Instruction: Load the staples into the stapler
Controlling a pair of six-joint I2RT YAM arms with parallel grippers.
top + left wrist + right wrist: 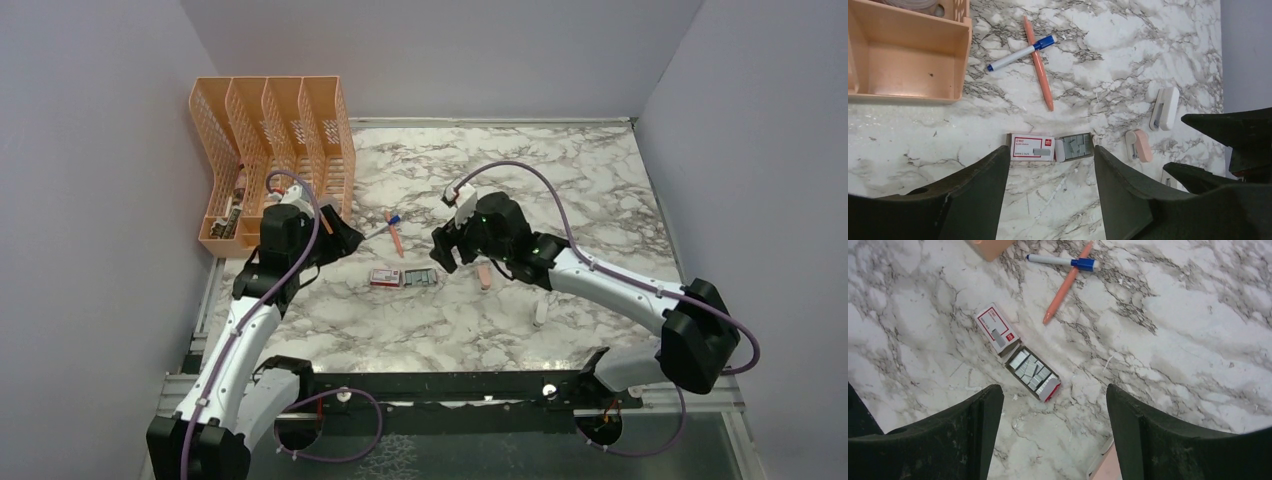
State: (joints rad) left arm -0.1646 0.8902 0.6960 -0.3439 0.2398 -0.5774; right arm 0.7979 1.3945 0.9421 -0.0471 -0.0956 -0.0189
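The left gripper (1050, 152) and right gripper (1052, 390) hang wide open and empty over the worktop's (560, 180) middle, where the staples (1075, 147) lie in their open box (1033, 147); a clumsy pinch could scatter them; the pink block (1139, 145) sits between them and the white staplers (1164, 108); crossed pens (1040, 80) lie toward the far edge.

One red-and-white staple box (1032, 147), one open tray (1060, 151) of grey staples (1075, 147) touching the box, one orange pen (1041, 77) crossing one blue-capped pen (1013, 56) near the box, one pink block (1140, 145), two white staplers (1165, 108), one orange organiser (908, 57).
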